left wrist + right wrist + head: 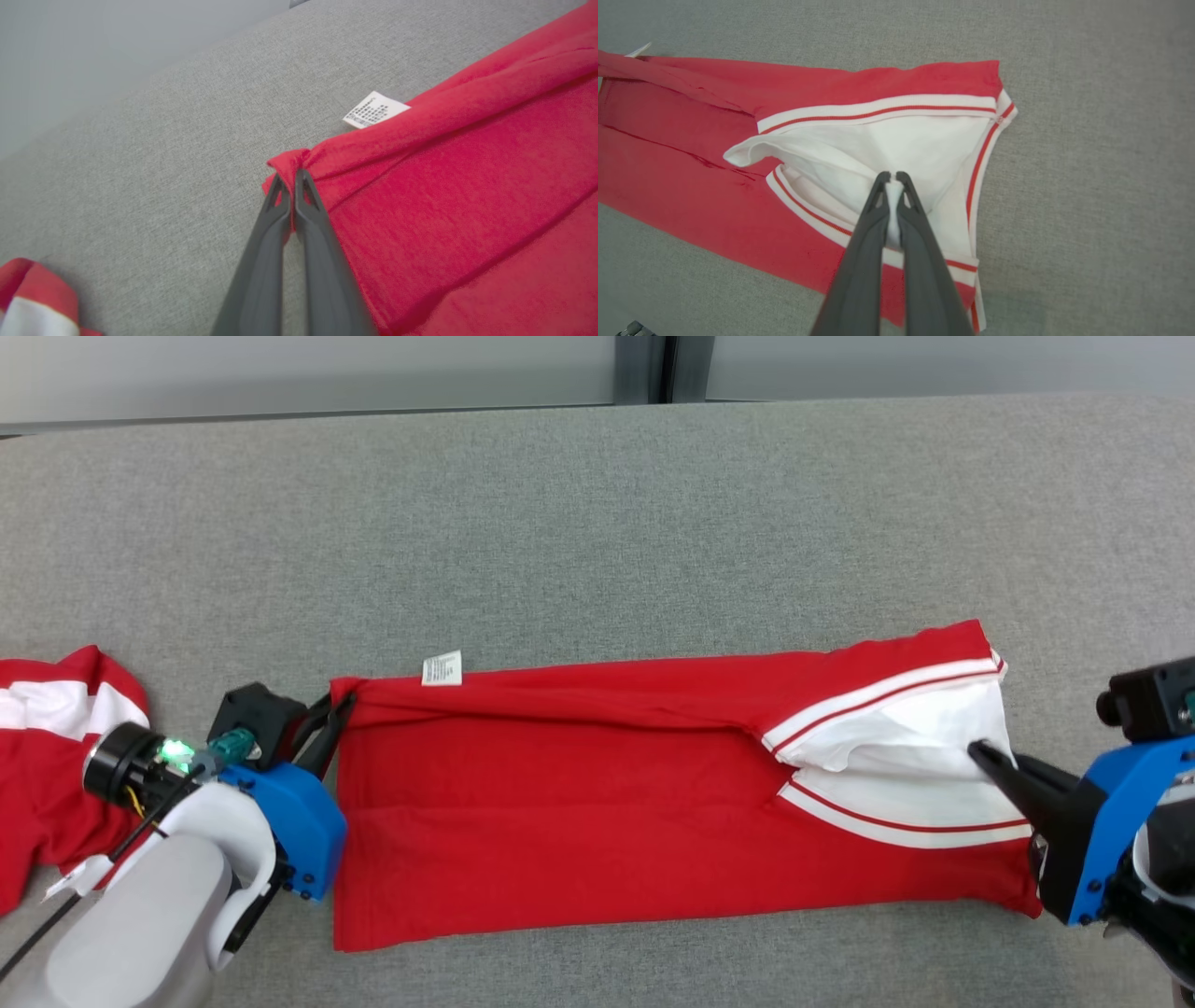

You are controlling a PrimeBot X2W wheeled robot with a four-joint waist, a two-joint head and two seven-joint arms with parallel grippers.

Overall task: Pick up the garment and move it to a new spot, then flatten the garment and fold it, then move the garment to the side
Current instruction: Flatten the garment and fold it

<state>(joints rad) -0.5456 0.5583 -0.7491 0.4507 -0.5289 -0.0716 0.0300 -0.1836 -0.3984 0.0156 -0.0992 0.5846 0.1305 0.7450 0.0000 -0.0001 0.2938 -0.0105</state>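
**Head view: garment laid in a long band, both ends pinched**

Head view, from the left: a second red-and-white cloth [47, 756] lies bunched at the edge of the grey fabric-covered table [597, 523]. Just beside it, the left gripper [338, 707] has its fingers closed on the far-left corner of the red knit garment with white striped trim [579, 803]. The left wrist view shows a small knot of red cloth squeezed between the tips. A white care label [442, 668] pokes out from the garment's far edge near that corner.

The garment lies flat across the middle of the table as a long band, with its long sides apparently turned in. At its right end a white inner panel gapes open. The right gripper [980, 753] pinches a tuck of that white cloth, jaws narrow around it.

By my reading, the moving and flattening are done and the lengthwise folds are made. What remains is the crosswise fold, probably one end brought over the other, and then the move to the side.
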